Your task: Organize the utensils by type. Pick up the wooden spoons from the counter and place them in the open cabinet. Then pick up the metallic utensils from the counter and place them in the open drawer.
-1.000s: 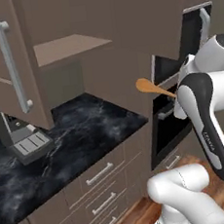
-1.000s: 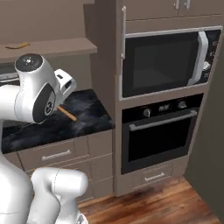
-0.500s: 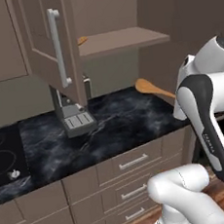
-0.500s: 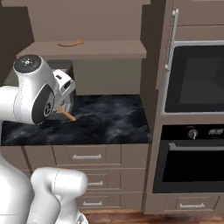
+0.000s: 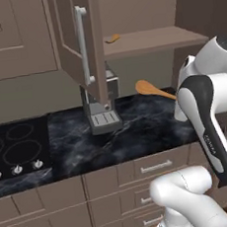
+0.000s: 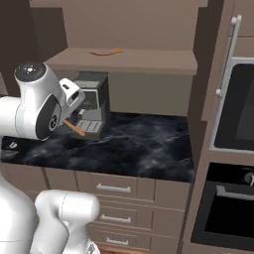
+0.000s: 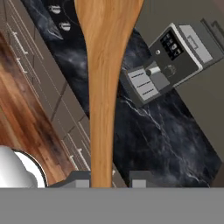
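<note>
A: Hand (image 7: 109, 180) closed narrow on a wooden spoon (image 7: 107, 74), gripped low on the handle; bowl end sticks far out ahead. Spoon rides in the air above the surface (image 5: 137, 133), just right of the coffee machine (image 5: 102, 109).

B: And the other spoon?

A: Second wooden spoon (image 6: 105, 51) lies on the cabinet shelf (image 6: 149, 62), above the coffee machine.

B: Risks?

A: Likely three. The long overhang could strike the open cabinet door (image 5: 77, 35), left of the shelf, or the shelf's front edge on the way up. The grip sits far from the bowl, so a knock could twist the spoon loose. Setting it down could nudge the shelved spoon.
</note>
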Controlling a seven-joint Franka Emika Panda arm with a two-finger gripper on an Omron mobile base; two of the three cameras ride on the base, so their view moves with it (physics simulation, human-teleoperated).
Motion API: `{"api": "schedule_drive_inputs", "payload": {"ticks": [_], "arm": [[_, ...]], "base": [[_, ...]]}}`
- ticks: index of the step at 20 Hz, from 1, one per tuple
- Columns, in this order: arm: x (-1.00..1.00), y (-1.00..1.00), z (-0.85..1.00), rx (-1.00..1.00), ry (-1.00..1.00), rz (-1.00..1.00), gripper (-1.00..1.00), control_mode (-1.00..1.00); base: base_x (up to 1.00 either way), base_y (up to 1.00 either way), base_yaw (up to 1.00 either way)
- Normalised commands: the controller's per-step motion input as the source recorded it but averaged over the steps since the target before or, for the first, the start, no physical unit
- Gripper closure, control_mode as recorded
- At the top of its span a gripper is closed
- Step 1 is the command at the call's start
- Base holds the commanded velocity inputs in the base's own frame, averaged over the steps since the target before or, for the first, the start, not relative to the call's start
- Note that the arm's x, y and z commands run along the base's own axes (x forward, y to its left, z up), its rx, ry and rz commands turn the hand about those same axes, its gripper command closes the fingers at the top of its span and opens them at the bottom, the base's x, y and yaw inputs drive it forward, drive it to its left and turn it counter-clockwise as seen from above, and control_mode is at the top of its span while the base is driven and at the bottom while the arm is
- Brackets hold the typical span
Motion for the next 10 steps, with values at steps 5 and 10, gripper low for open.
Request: {"api": "schedule_drive_inputs", "payload": {"ticks": [5, 10], "arm": [[0.00, 0.00, 0.00, 0.00, 0.00, 0.00, 1.00, 1.00], [0.00, 0.00, 0.00, 0.00, 0.00, 0.00, 1.00, 1.00]], "base": [[0.36, -0.16, 0.27], [0.54, -0.17, 0.16]]}}
